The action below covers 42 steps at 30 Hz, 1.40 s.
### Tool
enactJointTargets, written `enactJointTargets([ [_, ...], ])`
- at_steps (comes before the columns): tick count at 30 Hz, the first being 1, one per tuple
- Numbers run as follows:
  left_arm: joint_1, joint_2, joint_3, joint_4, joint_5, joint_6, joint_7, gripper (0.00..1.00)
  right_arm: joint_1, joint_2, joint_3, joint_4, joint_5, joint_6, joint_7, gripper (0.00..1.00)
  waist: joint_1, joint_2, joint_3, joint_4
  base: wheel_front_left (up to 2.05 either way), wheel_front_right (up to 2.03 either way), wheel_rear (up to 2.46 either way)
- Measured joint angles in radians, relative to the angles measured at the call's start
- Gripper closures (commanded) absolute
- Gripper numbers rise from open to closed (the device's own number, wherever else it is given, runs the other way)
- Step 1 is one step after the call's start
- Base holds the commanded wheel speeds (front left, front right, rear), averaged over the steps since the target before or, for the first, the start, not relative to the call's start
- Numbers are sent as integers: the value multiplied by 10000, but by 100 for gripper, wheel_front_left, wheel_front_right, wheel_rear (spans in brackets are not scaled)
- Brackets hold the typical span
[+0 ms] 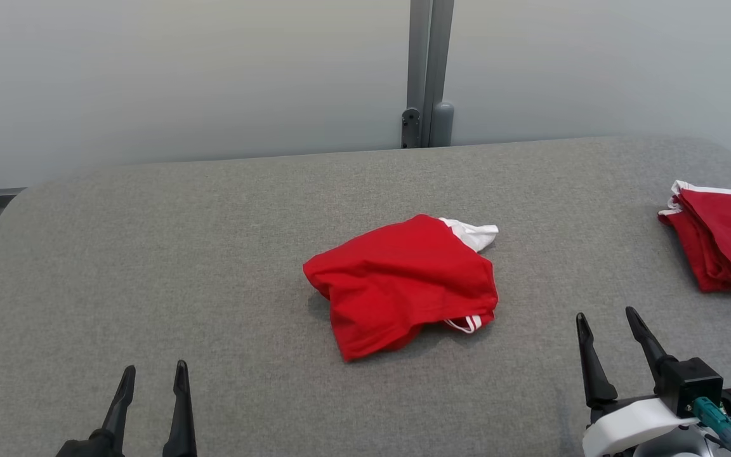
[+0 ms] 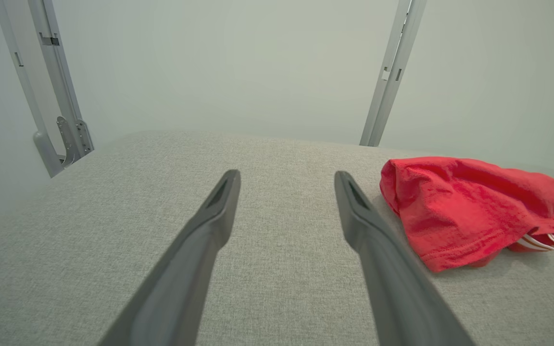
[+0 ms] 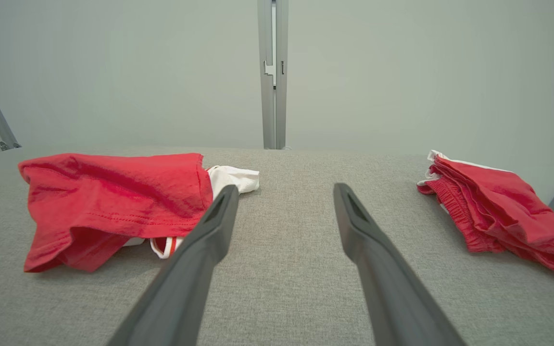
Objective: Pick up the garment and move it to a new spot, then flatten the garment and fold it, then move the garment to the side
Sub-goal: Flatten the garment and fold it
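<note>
I see the crumpled red garment (image 1: 403, 282) lying mid-tabletop (image 1: 150, 254), well apart from my left gripper (image 1: 155, 367) and right gripper (image 1: 606, 313), both with fingers spread wide and holding nothing near the front edge, while a folded red pile (image 1: 727, 244) sits at the far right.

Head above; wrists low; common garment (image 1: 400, 282)

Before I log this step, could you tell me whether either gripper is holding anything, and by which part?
Nothing is held. The left gripper and the right gripper both stand open and empty, clear of the crumpled red garment.
</note>
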State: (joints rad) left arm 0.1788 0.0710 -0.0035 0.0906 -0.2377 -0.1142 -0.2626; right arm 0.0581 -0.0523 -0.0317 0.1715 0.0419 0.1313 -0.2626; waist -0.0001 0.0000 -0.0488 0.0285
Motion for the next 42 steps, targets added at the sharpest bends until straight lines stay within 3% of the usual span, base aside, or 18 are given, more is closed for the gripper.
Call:
enactJointTargets([
  [8, -116, -115, -94, -13, 102, -102, -13, 0, -169, 13, 115, 63, 56, 0, 0, 0, 0, 0, 104, -332, 0, 0, 0],
  [15, -1744, 17, -2468, 98, 422, -138, 414, 0, -637, 19, 330, -79, 98, 0, 0, 0, 0, 0, 359, -1053, 0, 0, 0],
  [21, -4201, 69, -4491, 86, 477, -174, 2479, 0, -1091, 13, 453, -309, 506, 0, 0, 0, 0, 0, 1015, -1725, 0, 0, 0],
  [27, -5508, -15, -5565, 966, 951, -148, 4978, 0, -1245, 15, 546, -213, 974, 0, 0, 0, 0, 0, 1670, -2551, 0, 0, 0],
  [31, -6058, 56, -5793, 1471, 1452, 84, 6009, 0, -1376, 15, 539, -132, 1220, 0, 0, 0, 0, 0, 2047, -3088, 0, 0, 0],
  [35, -6337, 203, -5781, 1599, 1854, 443, 6289, 0, -1478, 19, 525, -151, 1348, 0, 0, 0, 1, 0, 2335, -3520, 0, 0, 0],
  [42, -6397, 694, -5613, 1883, 1946, 673, 7003, 0, -1520, 17, 453, -153, 1503, -4, 0, 0, 1, 0, 2759, -3859, 0, 0, 0],
])
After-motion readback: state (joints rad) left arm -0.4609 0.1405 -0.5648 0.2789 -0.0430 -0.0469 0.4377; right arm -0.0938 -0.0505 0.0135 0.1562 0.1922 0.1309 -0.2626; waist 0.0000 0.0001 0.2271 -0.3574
